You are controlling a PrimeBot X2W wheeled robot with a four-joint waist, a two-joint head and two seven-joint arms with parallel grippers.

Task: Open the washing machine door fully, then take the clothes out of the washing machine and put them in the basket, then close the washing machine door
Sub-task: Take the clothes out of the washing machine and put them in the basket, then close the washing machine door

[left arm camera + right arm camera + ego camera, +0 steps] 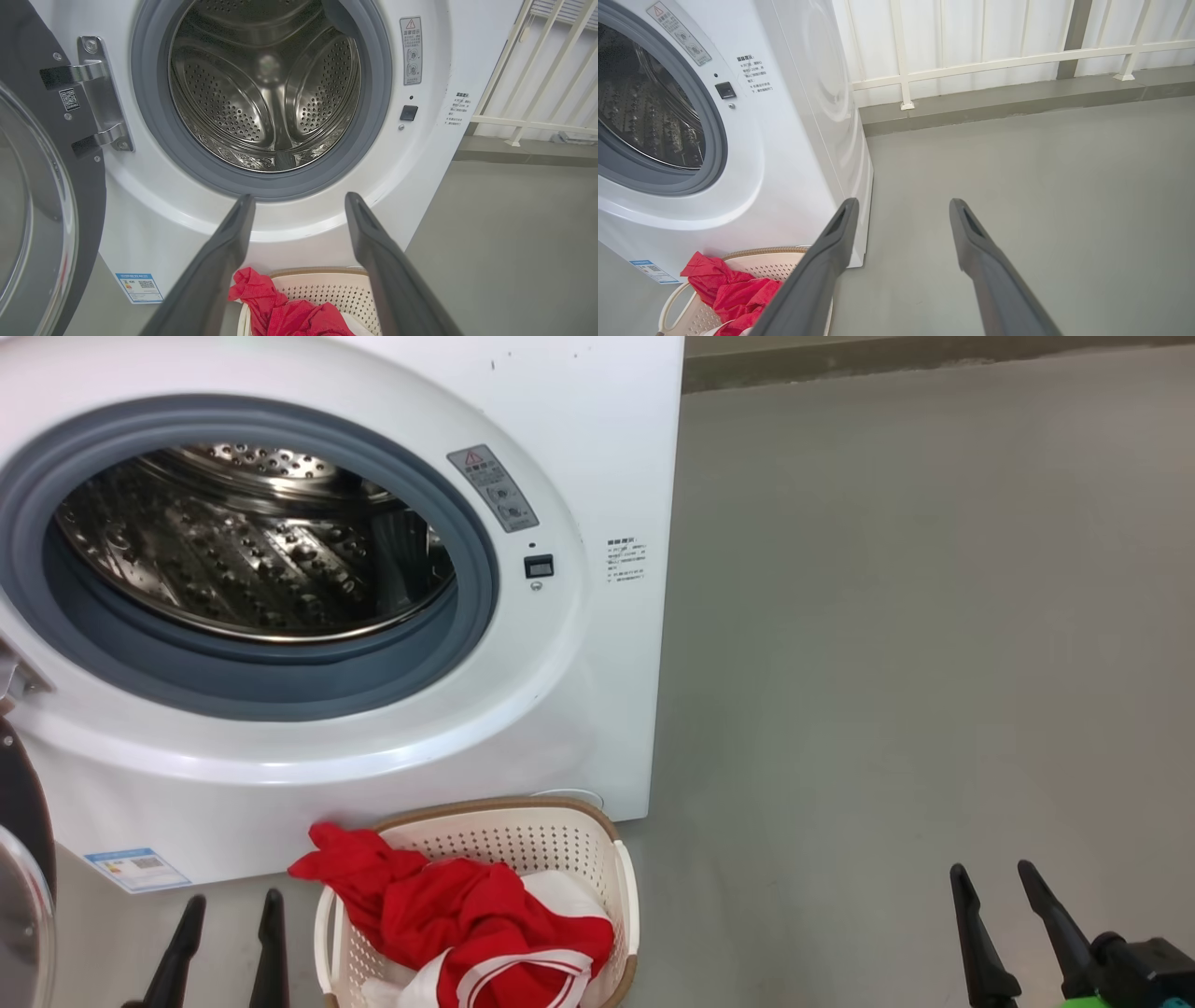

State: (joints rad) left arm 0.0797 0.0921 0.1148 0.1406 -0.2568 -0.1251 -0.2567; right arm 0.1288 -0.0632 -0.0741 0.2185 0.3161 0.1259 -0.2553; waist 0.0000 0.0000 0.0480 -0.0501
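Left gripper (234, 896), right gripper (991, 868): dark tapered jaws spread, empty; crumpled red clothes (448, 910) in perforated basket (523, 845).

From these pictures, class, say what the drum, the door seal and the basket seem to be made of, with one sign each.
The drum: likely stainless steel, shiny, reflective, perforated.
The door seal: probably rubber, matte grey.
The basket: seemingly moulded plastic, cream, perforated; its brown rim looks woven.

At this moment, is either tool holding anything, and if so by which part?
Nothing is held. The left tool and the right tool are both open and empty; the clothes lie in the basket.
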